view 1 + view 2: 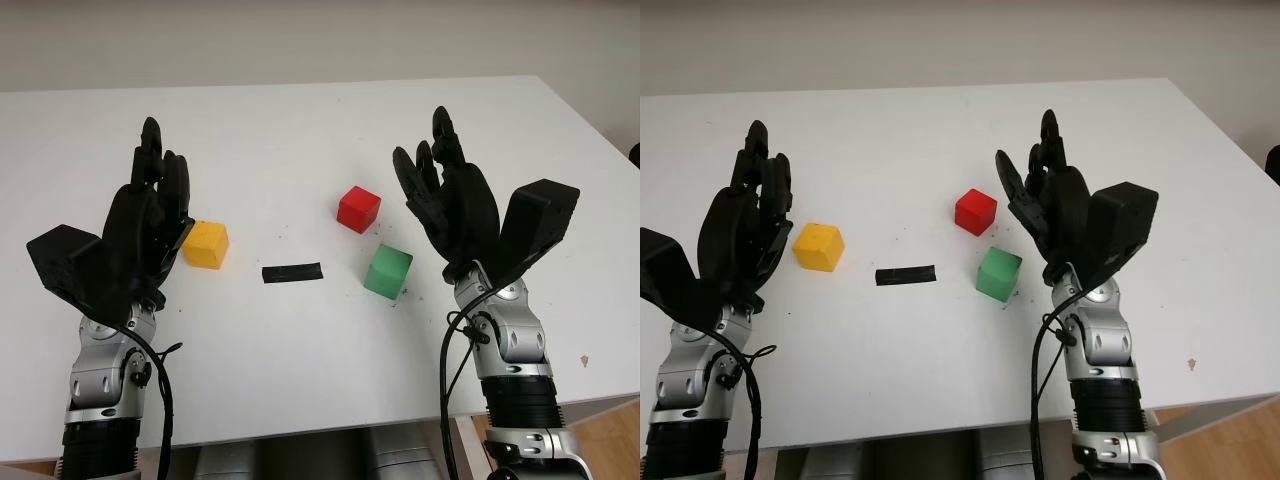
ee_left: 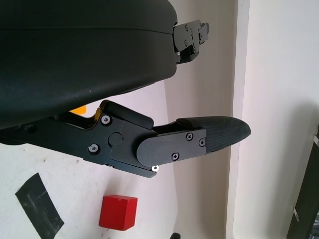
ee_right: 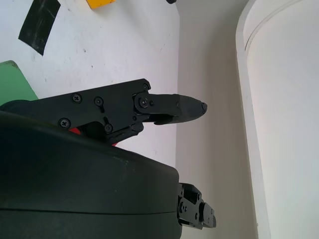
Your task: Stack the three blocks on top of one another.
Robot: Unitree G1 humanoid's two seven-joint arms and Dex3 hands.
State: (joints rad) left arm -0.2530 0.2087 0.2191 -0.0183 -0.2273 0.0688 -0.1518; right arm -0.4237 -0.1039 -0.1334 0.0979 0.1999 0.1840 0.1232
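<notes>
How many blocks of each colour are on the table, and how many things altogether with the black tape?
Yellow block: 1
Red block: 1
Green block: 1
Black tape strip: 1
Total: 4 things on the white table, 3 of them blocks, none stacked.
The left hand and right hand are both open, holding nothing.

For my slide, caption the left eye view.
Open left hand and right hand flank yellow, red, green blocks, unstacked.

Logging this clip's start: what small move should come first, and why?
Probably the right hand reaching toward the red block or green block: both sit right beside it, all three blocks lie apart, and both hands are open. The left hand hovers by the yellow block.
</notes>
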